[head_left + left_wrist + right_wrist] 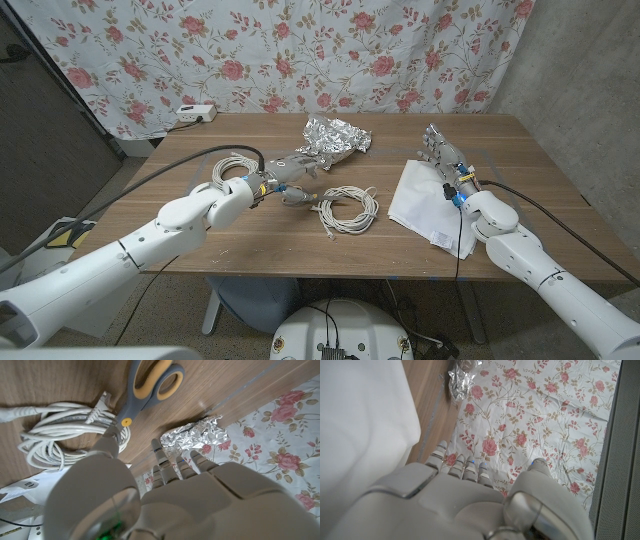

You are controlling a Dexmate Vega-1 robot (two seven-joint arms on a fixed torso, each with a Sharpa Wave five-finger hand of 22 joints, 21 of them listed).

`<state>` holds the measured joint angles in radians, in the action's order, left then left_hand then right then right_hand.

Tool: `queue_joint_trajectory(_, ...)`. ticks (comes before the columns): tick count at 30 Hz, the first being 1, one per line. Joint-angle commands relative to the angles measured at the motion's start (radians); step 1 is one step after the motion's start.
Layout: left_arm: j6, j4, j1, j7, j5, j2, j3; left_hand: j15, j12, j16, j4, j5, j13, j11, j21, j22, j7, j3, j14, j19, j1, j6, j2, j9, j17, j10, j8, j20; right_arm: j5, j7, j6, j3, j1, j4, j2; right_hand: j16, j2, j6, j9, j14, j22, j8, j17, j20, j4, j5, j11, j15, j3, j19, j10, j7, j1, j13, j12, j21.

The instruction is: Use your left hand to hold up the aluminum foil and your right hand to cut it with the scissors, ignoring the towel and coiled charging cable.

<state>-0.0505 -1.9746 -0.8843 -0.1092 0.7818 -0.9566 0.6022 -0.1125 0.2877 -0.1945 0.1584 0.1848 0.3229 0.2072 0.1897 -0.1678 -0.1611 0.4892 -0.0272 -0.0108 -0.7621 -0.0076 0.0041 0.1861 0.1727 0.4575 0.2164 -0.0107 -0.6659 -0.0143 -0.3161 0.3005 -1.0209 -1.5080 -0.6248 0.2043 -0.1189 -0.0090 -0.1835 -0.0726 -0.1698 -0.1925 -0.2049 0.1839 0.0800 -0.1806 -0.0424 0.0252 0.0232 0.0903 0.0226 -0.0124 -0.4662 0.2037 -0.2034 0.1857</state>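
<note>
The crumpled aluminum foil (337,135) (197,435) (460,380) lies at the table's far middle. My left hand (285,172) (200,490) reaches toward it, fingers extended and apart, holding nothing, a little short of the foil's near-left edge. The scissors (300,196) (150,385), with grey and yellow handles, lie on the wood just beside this hand's thumb. My right hand (440,150) (450,495) stands at the right with its fingers spread upward, empty, over the far edge of the white towel (425,200) (360,420).
A coiled white charging cable (346,208) (60,435) lies near the scissors at the table's (250,240) middle. Another white coil (228,163) sits behind my left arm. A power strip (195,114) rests at the far left edge. A floral curtain (300,50) hangs behind.
</note>
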Motion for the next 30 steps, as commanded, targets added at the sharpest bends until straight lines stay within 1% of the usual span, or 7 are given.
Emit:
queue_joint_trajectory(1, -0.003, -0.001, -0.008, -0.003, 0.002, -0.003, 0.0, -0.002, 0.004, -0.008, -0.001, -0.002, 0.005, 0.001, 0.0, -0.002, -0.005, -0.007, -0.012, -0.009, -0.01, 0.004, -0.001, 0.001, 0.002, 0.01, 0.001, -0.004, 0.001, 0.0, 0.001, 0.003, 0.002, 0.002, 0.002, 0.008, 0.002, -0.008, -0.005, -0.011, -0.004, -0.002, -0.003, -0.001, 0.006, 0.0, -0.005, 0.001, 0.0, -0.005, -0.004, 0.005, -0.009, 0.004, -0.004, 0.005)
queue_joint_trajectory(10, -0.003, 0.004, -0.009, -0.005, 0.005, 0.0, 0.006, -0.003, 0.003, -0.007, -0.002, -0.002, 0.007, 0.001, 0.0, -0.002, -0.003, -0.009, -0.014, -0.01, -0.009, 0.02, 0.0, 0.002, 0.003, 0.009, 0.005, -0.004, 0.005, 0.004, 0.004, 0.004, 0.001, -0.001, 0.0, 0.008, 0.001, -0.009, -0.005, -0.011, -0.004, -0.001, -0.003, -0.002, 0.007, 0.0, -0.003, 0.0, -0.002, -0.005, -0.005, 0.007, -0.009, 0.004, -0.003, 0.005)
queue_joint_trajectory(11, -0.003, 0.005, -0.009, -0.004, 0.005, 0.001, 0.005, -0.002, 0.003, -0.005, -0.002, -0.002, 0.009, 0.001, 0.0, -0.002, 0.003, -0.01, -0.013, -0.011, -0.009, 0.037, 0.0, 0.002, 0.003, 0.01, 0.011, -0.004, 0.007, 0.002, 0.0, 0.004, 0.001, 0.001, 0.0, 0.008, 0.001, -0.009, -0.005, -0.011, -0.004, -0.001, -0.003, -0.003, 0.007, 0.0, -0.003, 0.0, -0.002, -0.005, -0.005, 0.006, -0.01, 0.004, -0.003, 0.006)
queue_joint_trajectory(13, -0.005, 0.005, -0.009, -0.005, 0.005, 0.0, 0.005, -0.003, 0.007, -0.005, -0.003, -0.002, 0.012, 0.002, 0.0, -0.002, 0.002, -0.014, -0.019, -0.012, -0.01, 0.104, 0.002, 0.002, 0.003, 0.024, 0.029, -0.003, 0.004, 0.006, 0.002, 0.002, -0.001, -0.001, 0.0, 0.008, 0.0, -0.009, -0.005, -0.011, -0.004, -0.001, -0.003, -0.002, 0.008, 0.0, -0.004, 0.0, -0.003, -0.005, -0.004, 0.006, -0.01, 0.004, -0.003, 0.006)
queue_joint_trajectory(15, -0.005, 0.005, -0.008, -0.005, 0.006, -0.001, 0.005, -0.005, 0.006, -0.005, -0.002, -0.002, 0.013, 0.001, 0.0, -0.002, 0.001, -0.016, -0.022, -0.014, -0.011, 0.133, 0.003, 0.002, 0.003, 0.028, 0.036, -0.004, 0.002, 0.008, 0.005, 0.001, -0.003, -0.004, 0.0, 0.008, 0.0, -0.01, -0.005, -0.011, -0.004, -0.001, -0.003, -0.001, 0.008, 0.0, -0.004, 0.0, -0.003, -0.005, -0.005, 0.006, -0.011, 0.004, -0.003, 0.006)
queue_joint_trajectory(27, -0.006, 0.009, -0.003, -0.013, 0.013, 0.003, 0.011, -0.005, 0.002, -0.003, 0.0, 0.001, 0.014, -0.001, 0.0, -0.002, 0.011, -0.012, -0.023, -0.016, -0.021, 0.135, 0.012, 0.002, 0.002, 0.025, 0.029, -0.003, 0.0, 0.009, 0.009, 0.002, -0.001, -0.003, 0.002, 0.008, -0.001, -0.01, -0.005, -0.012, -0.004, -0.001, -0.003, -0.002, 0.011, 0.0, -0.001, -0.002, -0.006, -0.005, -0.006, 0.007, -0.013, 0.004, -0.003, 0.006)
queue_joint_trajectory(30, -0.003, 0.012, 0.003, -0.018, 0.018, 0.004, 0.016, -0.005, 0.003, -0.003, 0.001, 0.002, 0.016, 0.001, 0.0, -0.002, 0.015, -0.011, -0.024, -0.017, -0.027, 0.181, 0.019, 0.004, 0.002, 0.036, 0.041, -0.004, 0.002, 0.007, 0.007, 0.003, 0.001, -0.001, 0.002, 0.008, -0.001, -0.01, -0.005, -0.012, -0.004, -0.002, -0.003, -0.002, 0.011, 0.0, 0.0, -0.003, -0.007, -0.005, -0.006, 0.006, -0.013, 0.004, -0.003, 0.006)
